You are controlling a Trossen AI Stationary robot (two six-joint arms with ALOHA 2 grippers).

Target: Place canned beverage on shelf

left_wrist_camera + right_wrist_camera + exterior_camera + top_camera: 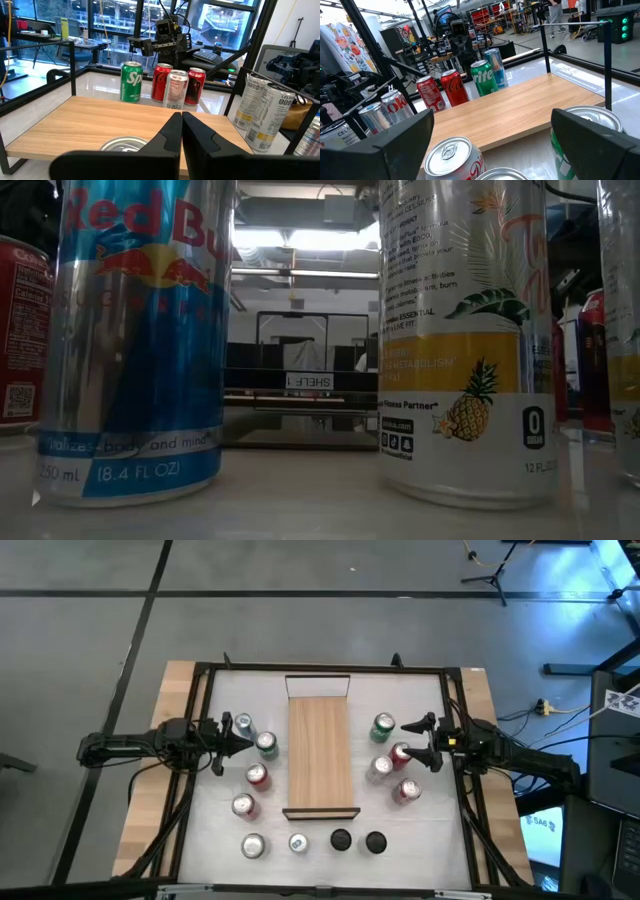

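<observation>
The shelf (320, 755), a long light-wood plank with nothing on it, lies along the middle of the white table (420, 830), and cans stand on the table on both sides of it and near the table's front edge. The left gripper (243, 740) hovers beside the shelf's left long edge with its fingers (172, 132) pressed together on nothing, a silver-topped can (265, 744) just next to it. The right gripper (412, 743) waits at the shelf's right side, fingers spread wide and empty, between a green can (383, 727) and a red can (400, 753).
</observation>
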